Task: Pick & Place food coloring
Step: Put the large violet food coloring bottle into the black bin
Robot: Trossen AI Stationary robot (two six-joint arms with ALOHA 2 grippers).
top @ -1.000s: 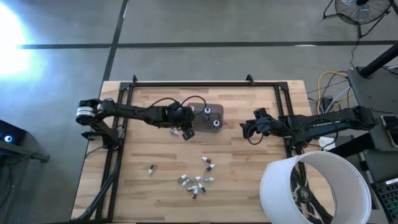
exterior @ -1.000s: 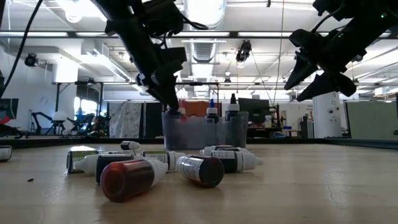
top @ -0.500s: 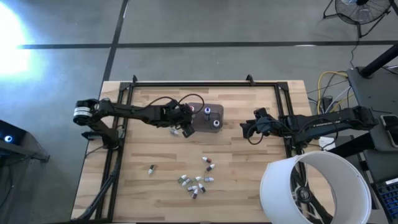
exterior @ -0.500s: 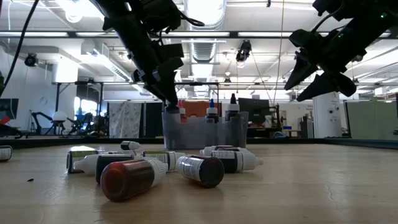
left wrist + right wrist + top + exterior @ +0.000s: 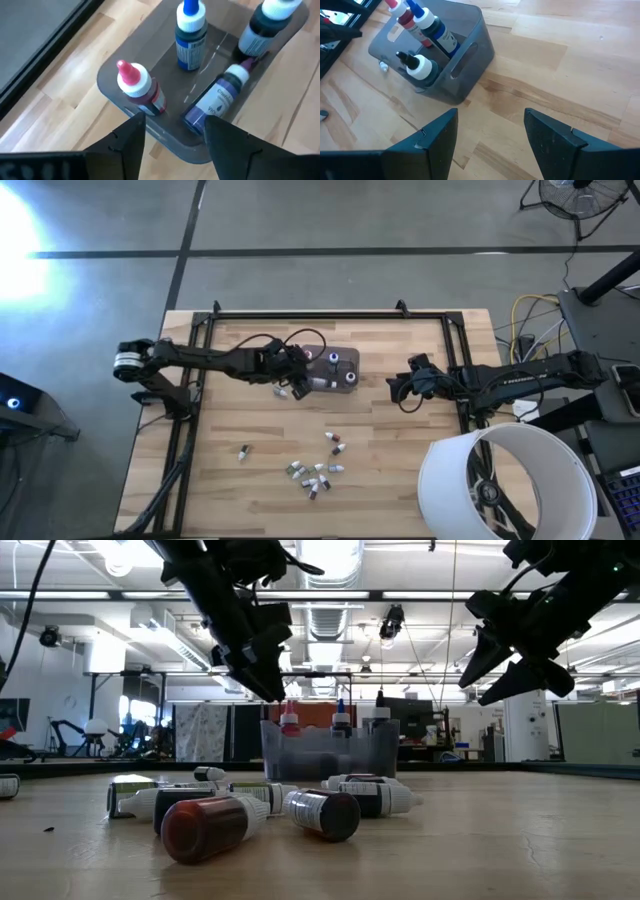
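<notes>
A grey translucent tub (image 5: 335,370) stands on the wooden table. In it a red-capped food coloring bottle (image 5: 137,86), a blue-capped one (image 5: 190,35) and a dark white-capped one (image 5: 262,30) stand upright, and a purple one (image 5: 215,100) lies on the bottom. My left gripper (image 5: 175,145) hangs open just above the tub's left end (image 5: 255,660), with nothing between its fingers. Several more bottles (image 5: 318,470) lie on their sides nearer the front edge, and one (image 5: 243,450) lies apart to the left. My right gripper (image 5: 400,388) waits open to the tub's right.
Black rails (image 5: 190,380) frame the table's left, far and right sides. A large white round bin (image 5: 505,480) stands past the near right corner. Bare wood lies between the tub and the cluster of bottles (image 5: 205,825).
My left gripper has come off the red-capped bottle and risen a little. The bottle stays standing in the tub's left end. My right gripper has kept still.
</notes>
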